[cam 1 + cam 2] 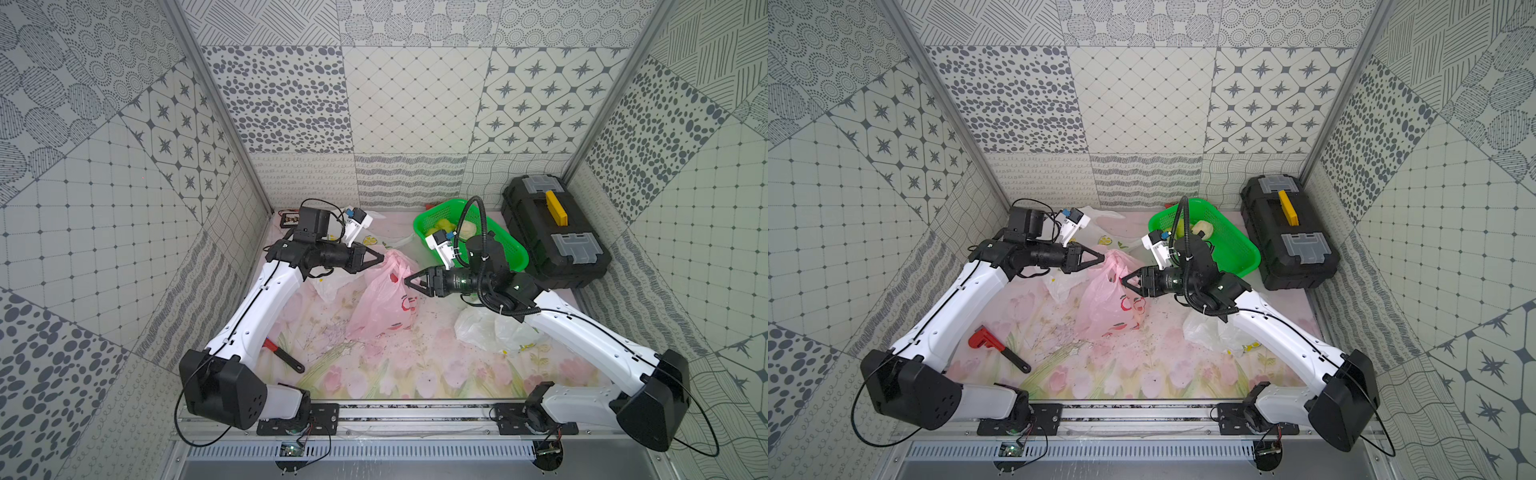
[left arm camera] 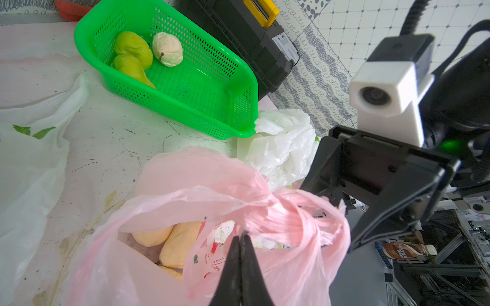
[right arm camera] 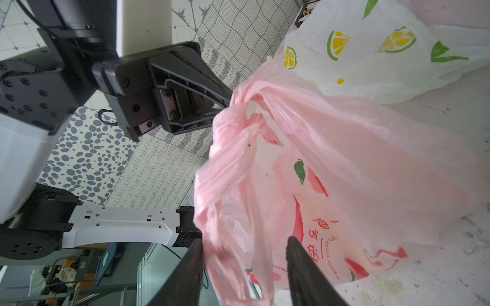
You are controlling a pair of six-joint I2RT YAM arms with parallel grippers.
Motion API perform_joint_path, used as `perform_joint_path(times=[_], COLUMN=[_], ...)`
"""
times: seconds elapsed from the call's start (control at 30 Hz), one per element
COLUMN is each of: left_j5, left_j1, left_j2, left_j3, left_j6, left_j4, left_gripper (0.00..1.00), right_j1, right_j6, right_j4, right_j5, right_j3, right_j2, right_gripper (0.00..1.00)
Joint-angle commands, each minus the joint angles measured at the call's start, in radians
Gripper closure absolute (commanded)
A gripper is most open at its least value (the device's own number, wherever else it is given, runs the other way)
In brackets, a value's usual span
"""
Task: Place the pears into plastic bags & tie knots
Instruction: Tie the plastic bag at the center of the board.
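Pink bag (image 1: 386,299) mid-table, pale pears (image 2: 169,238) inside, mouth not yet knotted. Probably thin, slippery and easily torn, and bottom-heavy from the fruit. Best taken by the bunched handle loops (image 2: 281,220), not the wall. Left gripper (image 2: 241,234) pinched shut on plastic at the bag's top. Right gripper (image 3: 244,249) part-open, straddling a handle strip. Beyond, just right of centre, green basket (image 2: 238,79) holding three more pears. White bag (image 1: 490,328) near right.
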Motion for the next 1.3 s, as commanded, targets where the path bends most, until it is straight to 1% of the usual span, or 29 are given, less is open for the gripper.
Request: perform_joint_path(times=[0.0,0.07,0.13,0.2,0.27,0.33,0.43,0.53,0.6,0.67,0.7,0.77,0.83,0.9,1.03,1.1,1.27], left_j5=[0.018,-0.027,-0.047,-0.057,-0.066,-0.068,-0.092,-0.119,-0.088,-0.012,-0.009,-0.073,-0.125,-0.137,-0.155,-0.176,-0.241], left_j1=[-0.002,0.0,0.003,0.009,0.027,0.062,0.129,0.171,0.179,0.165,0.144,0.073,0.002,-0.03,-0.064,-0.094,-0.139], left_j2=[-0.011,-0.007,-0.003,-0.025,-0.069,-0.107,-0.14,-0.144,-0.148,-0.152,-0.16,-0.181,-0.181,-0.149,-0.047,0.004,0.095], left_j3=[0.007,0.042,0.103,0.149,0.163,0.16,0.102,0.029,-0.015,-0.032,-0.028,0.008,0.042,0.072,0.109,0.138,0.193], left_j6=[-0.022,-0.022,-0.002,-0.001,-0.016,-0.024,-0.029,-0.053,-0.127,-0.236,-0.251,-0.184,-0.108,-0.065,-0.017,0.024,0.083], left_j4=[0.003,-0.062,-0.174,-0.245,-0.274,-0.299,-0.31,-0.29,-0.211,-0.105,-0.082,-0.085,-0.086,-0.086,-0.082,-0.109,-0.131], left_gripper=[1.0,1.0,1.0,1.0,1.0,1.0,1.0,1.0,1.0,1.0,0.96,0.82,0.73,0.71,0.72,0.71,0.6], right_j1=[0.006,-0.005,-0.041,-0.11,-0.181,-0.215,-0.253,-0.266,-0.25,-0.21,-0.195,-0.186,-0.187,-0.186,-0.187,-0.186,-0.186], right_j6=[0.009,0.024,0.047,0.077,0.086,0.071,0.067,0.047,0.033,0.009,-0.003,-0.003,-0.001,-0.001,0.008,0.015,0.025], right_j4=[0.024,0.014,0.004,-0.011,-0.019,-0.009,0.017,0.017,0.021,0.015,0.004,0.011,0.028,0.037,0.056,0.072,0.096], right_j5=[-0.016,0.008,0.019,0.022,0.01,0.01,0.022,0.036,0.011,0.006,0.009,0.003,0.004,-0.003,-0.012,-0.021,-0.033], right_j3=[0.048,0.043,0.008,-0.052,-0.107,-0.135,-0.147,-0.141,-0.118,-0.084,-0.073,-0.075,-0.091,-0.097,-0.102,-0.106,-0.116], right_j2=[0.027,0.024,-0.001,-0.034,-0.065,-0.085,-0.092,-0.074,-0.054,-0.036,-0.029,-0.021,-0.02,-0.018,-0.016,-0.017,-0.015], right_gripper=[0.68,0.85,0.93,0.99,1.0,1.0,1.0,1.0,1.0,1.0,1.0,1.0,1.0,1.0,1.0,1.0,1.0])
